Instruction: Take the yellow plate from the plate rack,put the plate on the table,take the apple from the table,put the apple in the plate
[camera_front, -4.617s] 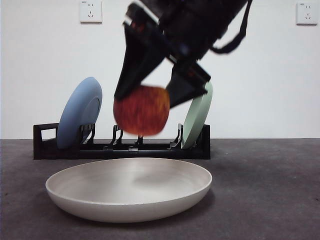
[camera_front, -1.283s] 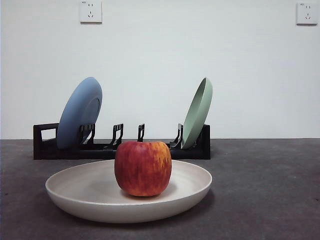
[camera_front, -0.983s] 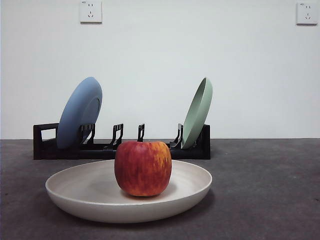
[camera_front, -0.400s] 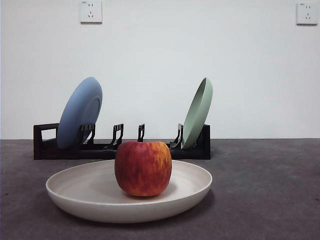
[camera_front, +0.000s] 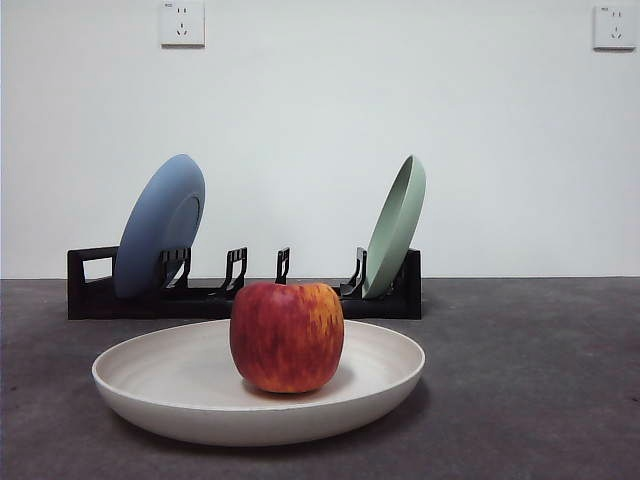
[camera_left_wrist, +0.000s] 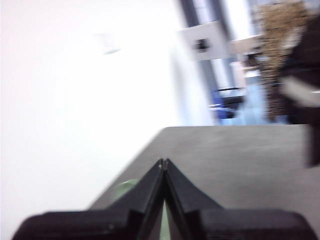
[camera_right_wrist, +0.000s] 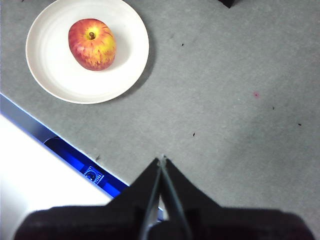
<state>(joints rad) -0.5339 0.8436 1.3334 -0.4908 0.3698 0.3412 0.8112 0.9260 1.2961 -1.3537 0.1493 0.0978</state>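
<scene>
- Right gripper (camera_right_wrist: 161, 161) hangs high over the table (camera_right_wrist: 225, 100) with its two black jaws pressed together and nothing between them; the yellow plate (camera_right_wrist: 60, 82) lies well ahead of it and off to one side, far out of reach
- Left gripper (camera_left_wrist: 163, 163) is likewise pinched closed on nothing, raised and pointing across the table toward the wall, well apart from the plate
- Apple (camera_front: 287, 336) sits upright inside the plate, stem up, near its middle, touching only the plate floor; the plate rests flat on the table just in front of the plate rack (camera_front: 90, 290)
- Judged from how things lie, both parts of the task look done: plate out of the rack and down, apple in it
- To do the remaining step well, the arms should probably keep clear and high, since any sweep near the rim could tip the shallow plate or set the round apple rolling
- If a check is wanted, the right wrist view gives the clearest look: apple fully within the rim, not leaning on it
- Count: one apple, one yellow plate on the table, one blue plate (camera_front: 160, 225) and one pale green plate (camera_front: 395, 225) leaning in the rack, so three plates in all; one rack; two wall sockets (camera_front: 181, 22); two grippers
</scene>
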